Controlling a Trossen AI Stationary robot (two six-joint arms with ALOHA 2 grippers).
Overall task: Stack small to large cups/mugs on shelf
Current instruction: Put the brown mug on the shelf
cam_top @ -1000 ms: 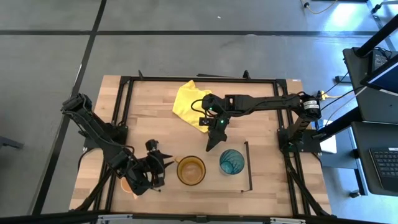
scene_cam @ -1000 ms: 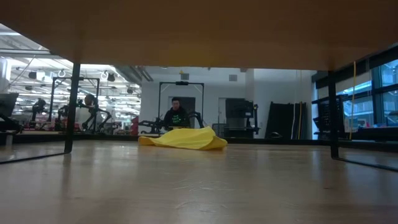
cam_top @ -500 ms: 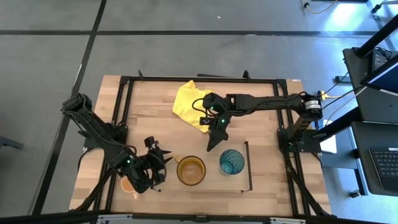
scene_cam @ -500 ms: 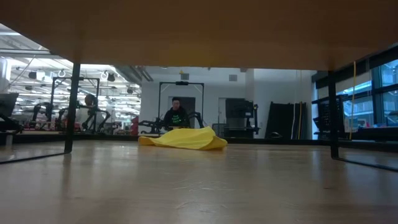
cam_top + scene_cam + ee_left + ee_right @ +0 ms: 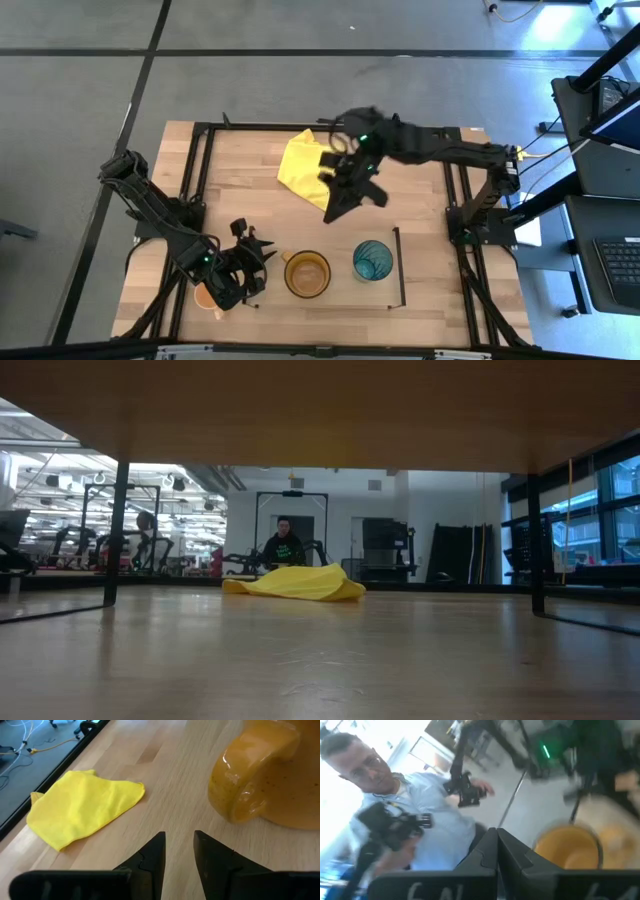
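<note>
My right gripper has lifted and swung toward 12 o'clock, away from the shelf, fingers pressed shut on nothing; teal tumbler looks placed. Left gripper stays low at 7 o'clock, fingers parted and empty, beside the amber mug, glossy and translucent, handle toward me. Small orange mug sits under my left wrist, unstacked.

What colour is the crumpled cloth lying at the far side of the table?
Yellow. The crumpled cloth shows best in the left wrist view, plain with no pattern.
</note>
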